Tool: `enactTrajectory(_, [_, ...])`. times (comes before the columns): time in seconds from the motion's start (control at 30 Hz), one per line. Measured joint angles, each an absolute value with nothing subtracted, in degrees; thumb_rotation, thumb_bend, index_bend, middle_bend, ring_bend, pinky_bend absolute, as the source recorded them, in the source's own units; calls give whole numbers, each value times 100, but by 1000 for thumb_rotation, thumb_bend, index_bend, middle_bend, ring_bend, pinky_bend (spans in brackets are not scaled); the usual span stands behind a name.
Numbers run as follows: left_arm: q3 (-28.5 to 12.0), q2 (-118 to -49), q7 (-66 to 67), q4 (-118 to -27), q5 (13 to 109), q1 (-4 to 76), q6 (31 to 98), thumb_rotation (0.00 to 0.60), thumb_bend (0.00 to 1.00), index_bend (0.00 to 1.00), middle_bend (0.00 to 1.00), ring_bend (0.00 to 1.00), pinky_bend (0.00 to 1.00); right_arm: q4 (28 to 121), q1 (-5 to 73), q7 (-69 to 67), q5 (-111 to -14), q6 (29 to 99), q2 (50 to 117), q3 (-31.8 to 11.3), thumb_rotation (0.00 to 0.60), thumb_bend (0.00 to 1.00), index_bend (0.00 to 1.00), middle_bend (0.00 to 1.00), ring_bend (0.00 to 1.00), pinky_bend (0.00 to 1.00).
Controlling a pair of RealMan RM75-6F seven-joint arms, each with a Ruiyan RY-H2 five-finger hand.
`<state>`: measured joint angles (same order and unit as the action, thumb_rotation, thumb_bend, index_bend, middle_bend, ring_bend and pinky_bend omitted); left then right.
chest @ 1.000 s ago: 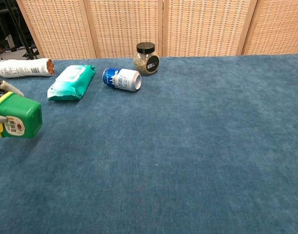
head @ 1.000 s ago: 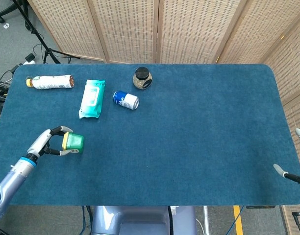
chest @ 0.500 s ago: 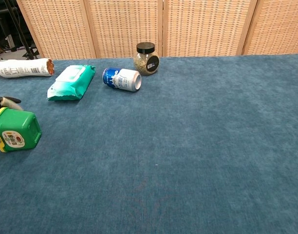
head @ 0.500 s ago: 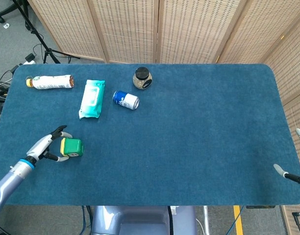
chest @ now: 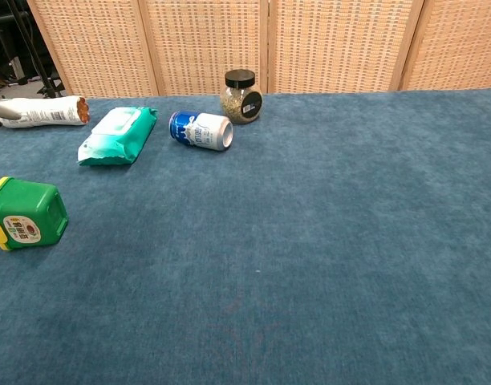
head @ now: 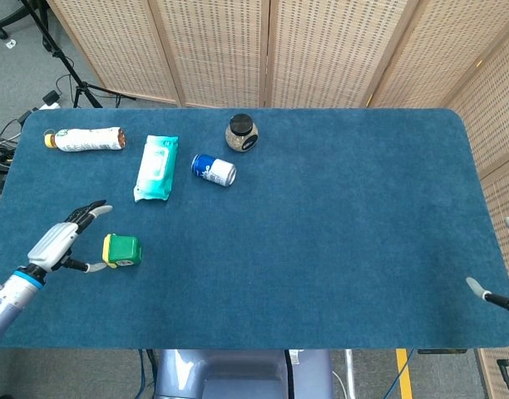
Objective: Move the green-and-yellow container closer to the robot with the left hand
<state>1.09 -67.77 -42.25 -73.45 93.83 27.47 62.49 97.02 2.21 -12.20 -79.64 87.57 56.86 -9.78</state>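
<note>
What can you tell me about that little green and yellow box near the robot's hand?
The green-and-yellow container is a small, boxy tub, plastic by its look, with a green body and yellow lid. It lies on its side on the blue table, lid toward the left hand, a round label facing front. The hand's fingers are spread beside it, not holding it.

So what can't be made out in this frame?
- Right hand: head view, cut off by the right edge; only part of it shows, open.
- Left hand: chest view shows almost none of it, past the left edge.
- Label on the green-and-yellow plastic container: too small to read in either view.
</note>
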Motion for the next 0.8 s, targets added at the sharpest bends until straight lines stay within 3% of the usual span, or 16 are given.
enactTrajectory(0.17, [1,-6343,-2675,-8377,9017,2905,5799,600,99,44,0,0,0,9708,219,-1306,-7930,8734,5656,-994,600,0,0,0,0,0])
enactTrajectory(0.4, [-193,-5998,341,-9877,7324,3183,5354,600,107,46,0,0,0,9697,246,-1238,-8168,8677,5681,-865,600,0,0,0,0,0])
enactTrajectory(0.6, [-281,-6076,2332,-10803,5403,3380,5643,600,108,47,0,0,0,9685,261,-1295,-8203,8608,5686,-815,600,0,0,0,0,0])
enactTrajectory(0.8, [-358,-6461,3144,-11158,4150,3547,6224,600,116,47,0,0,14,9693,245,-1425,-8251,8645,5641,-807,600,0,0,0,0,0])
